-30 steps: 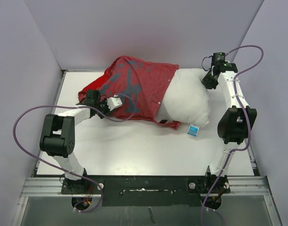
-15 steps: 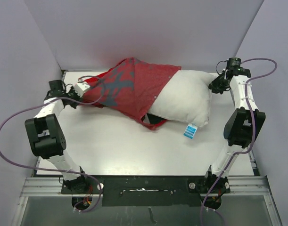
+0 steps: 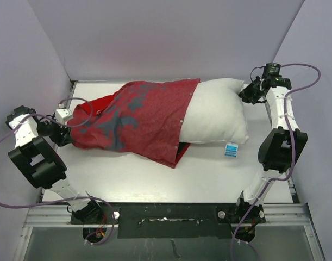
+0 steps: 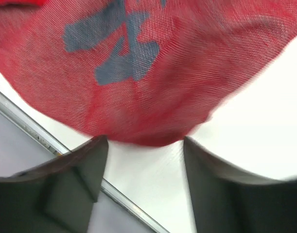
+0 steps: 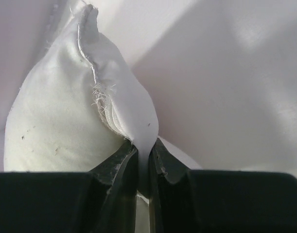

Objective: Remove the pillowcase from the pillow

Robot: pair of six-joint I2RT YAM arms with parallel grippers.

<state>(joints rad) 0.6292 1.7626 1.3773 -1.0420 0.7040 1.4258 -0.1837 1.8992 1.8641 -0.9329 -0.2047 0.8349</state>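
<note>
The red pillowcase (image 3: 133,117), dull side out with dark blotches, still covers the left half of the white pillow (image 3: 217,111). A blue-and-white tag (image 3: 231,149) hangs at the pillow's near right corner. My left gripper (image 3: 72,128) sits at the pillowcase's left end. In the left wrist view it (image 4: 143,143) is open, and the red fabric (image 4: 138,73) hangs just past the fingertips with nothing between them. My right gripper (image 3: 246,93) is at the pillow's far right corner. The right wrist view shows it (image 5: 144,143) shut on that seamed corner of the pillow (image 5: 70,116).
The table's left rim (image 4: 36,138) runs right under my left gripper, with the grey side wall (image 3: 24,70) close beside it. The right wall (image 3: 318,81) stands just behind my right arm. Purple cables (image 3: 13,138) loop off both arms.
My left arm has swung out to the far left, dragging the pillowcase leftward and flatter. Its jaws have opened and let the fabric go. The right gripper keeps its hold on the pillow corner.
</note>
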